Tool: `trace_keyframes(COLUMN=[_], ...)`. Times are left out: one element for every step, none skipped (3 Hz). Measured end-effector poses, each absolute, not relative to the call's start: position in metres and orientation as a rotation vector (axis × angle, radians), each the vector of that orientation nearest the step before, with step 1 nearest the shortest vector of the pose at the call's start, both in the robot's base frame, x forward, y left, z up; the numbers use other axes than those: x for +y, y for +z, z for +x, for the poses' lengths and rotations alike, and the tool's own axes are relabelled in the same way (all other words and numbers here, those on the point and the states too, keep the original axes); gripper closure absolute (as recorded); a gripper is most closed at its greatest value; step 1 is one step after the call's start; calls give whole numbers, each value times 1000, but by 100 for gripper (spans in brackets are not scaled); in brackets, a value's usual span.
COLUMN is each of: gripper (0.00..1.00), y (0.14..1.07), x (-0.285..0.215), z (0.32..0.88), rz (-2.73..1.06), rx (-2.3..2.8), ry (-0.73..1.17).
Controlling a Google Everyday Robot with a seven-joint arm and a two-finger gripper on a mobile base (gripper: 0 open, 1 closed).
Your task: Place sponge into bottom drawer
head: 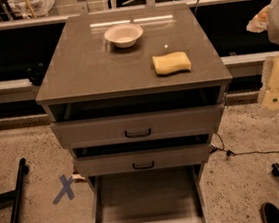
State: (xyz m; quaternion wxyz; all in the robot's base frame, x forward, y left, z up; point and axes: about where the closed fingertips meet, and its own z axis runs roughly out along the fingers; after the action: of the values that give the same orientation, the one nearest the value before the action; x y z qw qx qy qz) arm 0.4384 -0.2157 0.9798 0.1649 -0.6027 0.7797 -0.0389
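Note:
The pale yellow sponge (172,63) lies on the grey cabinet top (89,64), towards its front right. The bottom drawer (147,198) is pulled far out below the other two, and its flat grey floor is bare. My gripper (275,100) is at the right edge of the view, beside the cabinet's right side and well above the height of its top. It is apart from the sponge and holds nothing that I can see.
A round white bowl (123,35) stands at the back of the cabinet top. The top drawer (137,126) and middle drawer (143,160) stand slightly out. On the floor are a blue tape X (64,188), black stand legs (16,198), a cable (255,151) and a shoe (274,214).

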Motion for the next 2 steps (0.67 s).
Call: trace_keyframes(gripper=[0, 0], y=[980, 980], x=[-216, -215], z=[438, 451], rz=[-1717, -1694], rx=[2222, 2200], ry=[-111, -89])
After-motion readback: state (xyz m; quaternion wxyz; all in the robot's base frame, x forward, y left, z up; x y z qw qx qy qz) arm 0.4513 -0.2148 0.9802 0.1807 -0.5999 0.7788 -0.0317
